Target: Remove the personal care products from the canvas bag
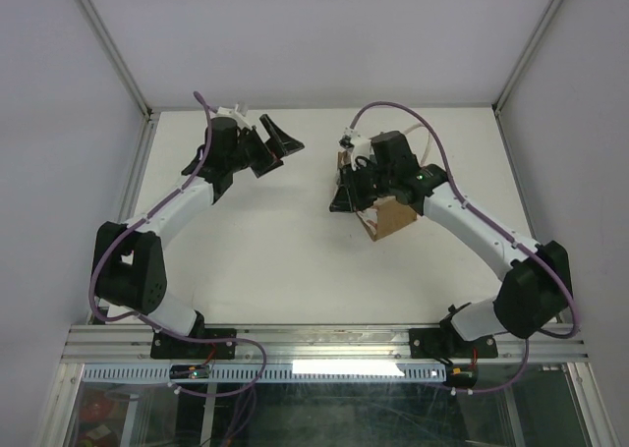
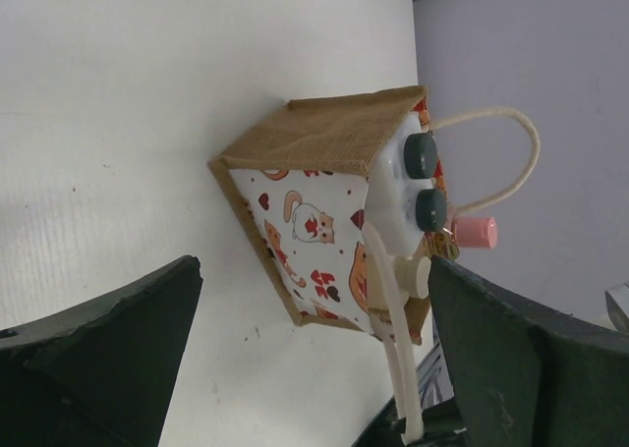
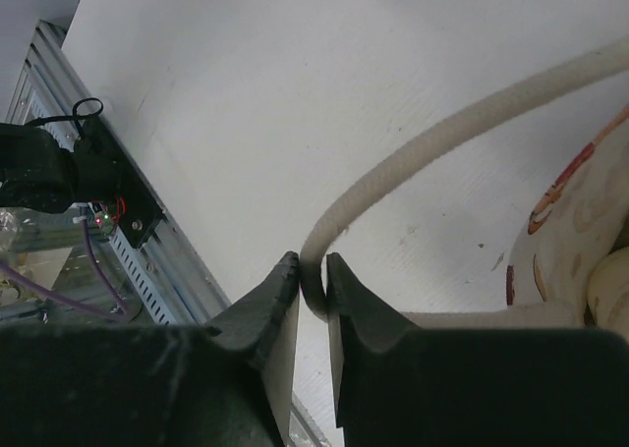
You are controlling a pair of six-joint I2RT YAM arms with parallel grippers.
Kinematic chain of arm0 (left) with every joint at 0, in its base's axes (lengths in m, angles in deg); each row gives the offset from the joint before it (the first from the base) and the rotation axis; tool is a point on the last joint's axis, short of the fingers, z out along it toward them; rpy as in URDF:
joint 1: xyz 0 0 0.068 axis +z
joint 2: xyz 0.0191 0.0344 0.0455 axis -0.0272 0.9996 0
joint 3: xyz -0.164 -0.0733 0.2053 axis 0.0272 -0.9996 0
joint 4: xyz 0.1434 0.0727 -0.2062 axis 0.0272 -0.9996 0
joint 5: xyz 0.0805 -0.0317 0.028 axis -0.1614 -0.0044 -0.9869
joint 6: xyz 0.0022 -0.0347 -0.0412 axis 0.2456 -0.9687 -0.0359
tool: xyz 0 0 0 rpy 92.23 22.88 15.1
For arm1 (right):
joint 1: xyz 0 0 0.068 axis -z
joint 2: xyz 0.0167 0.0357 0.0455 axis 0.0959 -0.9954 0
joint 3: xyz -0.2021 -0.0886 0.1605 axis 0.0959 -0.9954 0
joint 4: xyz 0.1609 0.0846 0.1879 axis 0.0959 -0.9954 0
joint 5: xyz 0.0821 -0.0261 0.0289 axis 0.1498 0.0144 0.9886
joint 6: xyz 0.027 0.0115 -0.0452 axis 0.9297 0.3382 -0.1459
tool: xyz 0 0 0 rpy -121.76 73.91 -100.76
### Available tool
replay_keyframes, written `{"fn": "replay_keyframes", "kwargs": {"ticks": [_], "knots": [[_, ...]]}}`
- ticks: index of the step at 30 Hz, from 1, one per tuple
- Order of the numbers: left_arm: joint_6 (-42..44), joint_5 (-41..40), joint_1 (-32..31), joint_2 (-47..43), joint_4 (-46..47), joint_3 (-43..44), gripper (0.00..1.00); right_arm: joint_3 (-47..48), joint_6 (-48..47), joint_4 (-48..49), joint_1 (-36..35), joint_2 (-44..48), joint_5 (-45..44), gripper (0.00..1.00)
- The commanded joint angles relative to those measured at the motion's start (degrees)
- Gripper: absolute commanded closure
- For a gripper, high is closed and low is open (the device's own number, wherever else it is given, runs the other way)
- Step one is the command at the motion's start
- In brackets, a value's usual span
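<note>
The canvas bag [image 2: 319,142], brown with a red-and-white cat print, sits tilted on the table; in the top view [image 1: 391,217] it is under my right arm. In its mouth show two dark caps [image 2: 421,155], a pink cap [image 2: 476,233] and a cream cap [image 2: 414,276]. My right gripper [image 3: 313,272] is shut on one cream loop handle [image 3: 462,128] and shows in the top view [image 1: 344,195] at the bag's left side. My left gripper [image 1: 274,143] is open and empty, well left of the bag, facing it [image 2: 313,270].
The bag's other loop handle [image 2: 501,121] hangs free on the far side. The metal rail [image 3: 167,241] at the table's near edge lies behind my right gripper. Pale walls and frame posts [image 1: 126,74] enclose the table.
</note>
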Motion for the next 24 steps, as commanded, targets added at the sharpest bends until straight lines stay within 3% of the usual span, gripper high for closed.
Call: {"fn": "replay_keyframes", "kwargs": {"ticks": [1,10,15,24], "knots": [[-3.62,0.72,-1.11,-3.20,5.15,-1.36,0.03,-1.23,-0.43,1.83,-0.59,5.80,-0.43,0.74],[-4.69,0.98,-4.70,-2.64,5.47,-0.41,0.02,4.21,-3.98,-4.00,1.83,8.68,-17.70,0.33],[-4.84,1.97,-7.01,-1.69,5.41,1.24,0.02,6.81,-3.64,-6.71,5.94,10.06,-20.65,0.24],[-3.62,3.69,-11.48,2.13,3.72,5.46,0.02,13.40,-2.74,-13.55,11.31,5.79,-31.51,0.21]]}}
